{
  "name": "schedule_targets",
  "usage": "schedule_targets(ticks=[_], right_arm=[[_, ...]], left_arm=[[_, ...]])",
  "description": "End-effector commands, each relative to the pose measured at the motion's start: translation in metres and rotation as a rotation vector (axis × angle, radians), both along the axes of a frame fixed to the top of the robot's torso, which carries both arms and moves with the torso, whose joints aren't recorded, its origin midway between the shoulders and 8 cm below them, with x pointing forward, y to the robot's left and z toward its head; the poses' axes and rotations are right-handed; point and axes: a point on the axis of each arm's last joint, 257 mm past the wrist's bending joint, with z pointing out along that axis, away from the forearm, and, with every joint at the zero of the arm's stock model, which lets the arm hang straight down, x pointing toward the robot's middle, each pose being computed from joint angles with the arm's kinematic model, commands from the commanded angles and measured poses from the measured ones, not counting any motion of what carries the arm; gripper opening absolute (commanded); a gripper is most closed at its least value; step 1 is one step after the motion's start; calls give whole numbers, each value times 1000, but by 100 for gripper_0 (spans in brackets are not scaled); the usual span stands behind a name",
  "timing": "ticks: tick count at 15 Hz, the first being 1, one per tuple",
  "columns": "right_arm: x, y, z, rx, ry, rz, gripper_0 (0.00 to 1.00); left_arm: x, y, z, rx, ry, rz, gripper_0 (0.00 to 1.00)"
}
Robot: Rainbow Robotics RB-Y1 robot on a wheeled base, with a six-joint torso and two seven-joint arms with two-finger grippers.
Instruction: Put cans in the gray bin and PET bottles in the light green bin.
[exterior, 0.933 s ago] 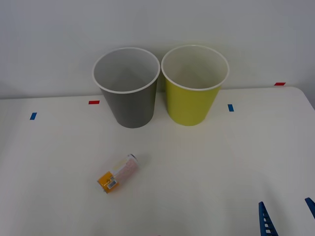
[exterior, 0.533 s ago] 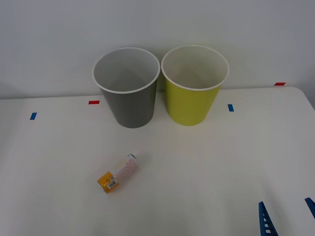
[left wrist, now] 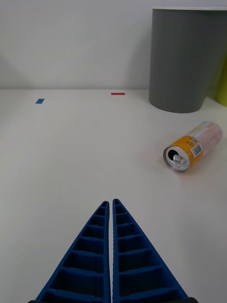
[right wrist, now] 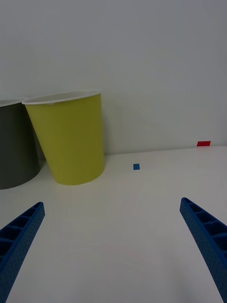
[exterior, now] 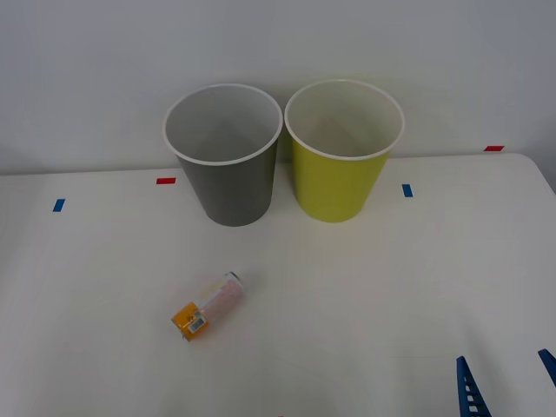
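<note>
resting low over the white worktop (exterior: 391, 287), the left pincer (left wrist: 112, 204) has its two blue ribbed fingers pressed together, tips touching and nothing between them. ahead of it and off to one side lies a small drink can (left wrist: 193, 147) on its side, its silver pull-tab end turned toward the camera, with an orange lower band bearing a barcode and a pinkish-white upper part. in the front view the can (exterior: 208, 307) lies left of the worktop's middle, well short of the bins, its orange end toward the near edge.

the right pincer (right wrist: 111, 222) hovers by the worktop's near right corner, fingers (exterior: 469, 389) spread wide and gripping nothing.

at the far edge, against the wall, the gray bin (exterior: 228, 174) and the light green bin (exterior: 340, 169) stand upright just beside each other, gray on the left, both with white rims and pale insides. small red tape (exterior: 165, 181) and blue tape (exterior: 407, 189) marks sit on the worktop near the bins.
</note>
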Motion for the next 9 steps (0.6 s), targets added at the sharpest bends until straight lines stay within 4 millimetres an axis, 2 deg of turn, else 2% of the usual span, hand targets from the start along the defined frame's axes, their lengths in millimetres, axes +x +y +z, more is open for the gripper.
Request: schedule_targets(ticks=[1, 9], right_arm=[[0, 0, 0, 0, 0, 0, 100], [0, 0, 0, 0, 0, 0, 100]], left_arm=[[0, 0, 0, 0, 0, 0, 0], [0, 0, 0, 0, 0, 0, 0]])
